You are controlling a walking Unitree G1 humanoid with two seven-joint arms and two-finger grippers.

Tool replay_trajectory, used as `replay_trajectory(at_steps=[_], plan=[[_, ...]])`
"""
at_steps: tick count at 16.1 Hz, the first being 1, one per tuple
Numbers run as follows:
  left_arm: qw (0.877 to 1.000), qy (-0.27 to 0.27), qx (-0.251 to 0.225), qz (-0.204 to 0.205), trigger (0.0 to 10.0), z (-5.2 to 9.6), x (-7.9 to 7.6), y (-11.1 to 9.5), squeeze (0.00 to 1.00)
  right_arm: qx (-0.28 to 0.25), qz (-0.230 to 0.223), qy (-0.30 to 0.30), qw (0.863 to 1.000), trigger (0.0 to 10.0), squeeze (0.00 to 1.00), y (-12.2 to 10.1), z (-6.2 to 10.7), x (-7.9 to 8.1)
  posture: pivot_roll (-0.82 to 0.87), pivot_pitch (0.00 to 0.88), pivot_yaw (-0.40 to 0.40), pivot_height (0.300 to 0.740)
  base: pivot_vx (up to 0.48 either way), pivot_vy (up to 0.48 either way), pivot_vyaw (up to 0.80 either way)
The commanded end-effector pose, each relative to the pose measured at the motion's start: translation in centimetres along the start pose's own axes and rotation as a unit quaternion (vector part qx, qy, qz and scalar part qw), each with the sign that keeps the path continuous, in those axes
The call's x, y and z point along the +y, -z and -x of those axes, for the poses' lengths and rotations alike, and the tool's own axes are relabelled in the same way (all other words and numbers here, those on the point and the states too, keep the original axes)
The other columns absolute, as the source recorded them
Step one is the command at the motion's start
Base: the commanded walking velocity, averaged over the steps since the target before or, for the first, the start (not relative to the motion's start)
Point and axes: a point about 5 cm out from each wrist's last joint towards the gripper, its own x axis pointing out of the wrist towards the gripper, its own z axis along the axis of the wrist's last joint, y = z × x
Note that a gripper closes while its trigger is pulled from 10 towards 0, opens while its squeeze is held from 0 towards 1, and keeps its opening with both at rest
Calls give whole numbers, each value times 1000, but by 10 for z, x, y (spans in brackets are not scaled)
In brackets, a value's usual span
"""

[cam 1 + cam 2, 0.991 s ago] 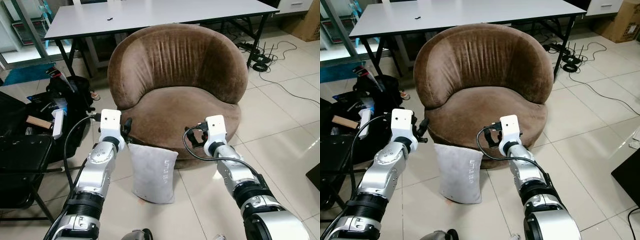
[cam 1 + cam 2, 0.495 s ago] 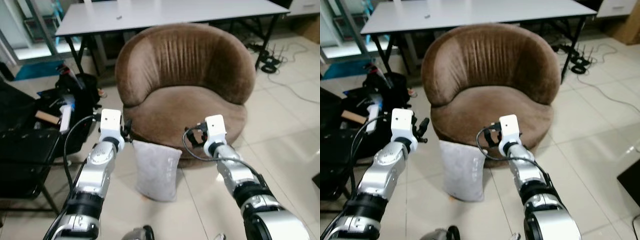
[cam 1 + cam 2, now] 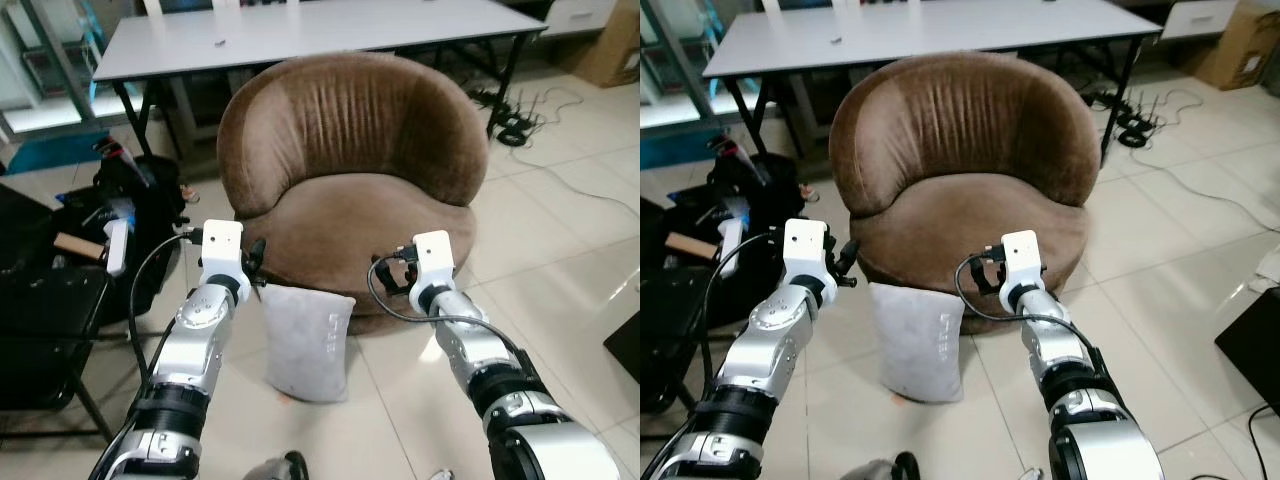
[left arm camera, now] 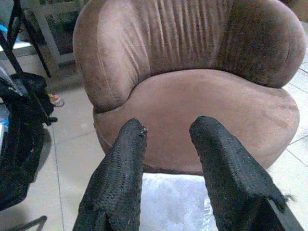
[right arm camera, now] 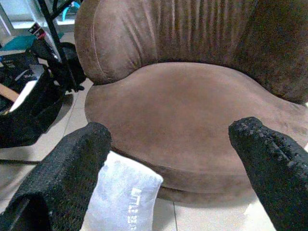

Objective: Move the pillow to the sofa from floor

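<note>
A grey pillow (image 3: pixel 306 340) stands upright on the tiled floor, leaning against the front of a round brown sofa chair (image 3: pixel 352 165). My left gripper (image 4: pixel 168 132) is raised just above the pillow's left top corner, fingers open, pointing at the seat; the pillow's top edge (image 4: pixel 175 199) shows below the fingers. My right gripper (image 5: pixel 168 139) is held to the right of the pillow near the seat's front edge, fingers wide open, with the pillow (image 5: pixel 122 197) beside one finger. Neither gripper holds anything.
A grey table (image 3: pixel 300 30) stands behind the chair. Black bags and boxes (image 3: pixel 110 215) lie on the floor at the left, with a black chair (image 3: pixel 40 310) in front of them. Cables (image 3: pixel 540 120) trail over the floor at the right. A cardboard box (image 3: pixel 1235 45) sits far right.
The camera has shifted slightly, so the whole scene has moved in the picture. Both arms and the pillow hold the same positions relative to the chair.
</note>
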Motion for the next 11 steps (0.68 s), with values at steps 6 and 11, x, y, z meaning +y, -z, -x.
replay_trajectory(at_steps=[6, 11], plan=[[1000, -6, 4, -1, 10000, 1, 4, 1, 0, -7, 1, -7, 1000, 10000, 0, -5, -2, 2, -115, 0, 84, 740, 480, 0, 0], [999, -23, -2, 23, 10000, 1, 8, 4, 0, -35, 44, -56, 997, 10000, 0, -21, 0, -7, -84, 0, 56, 740, 0, 0, 0]])
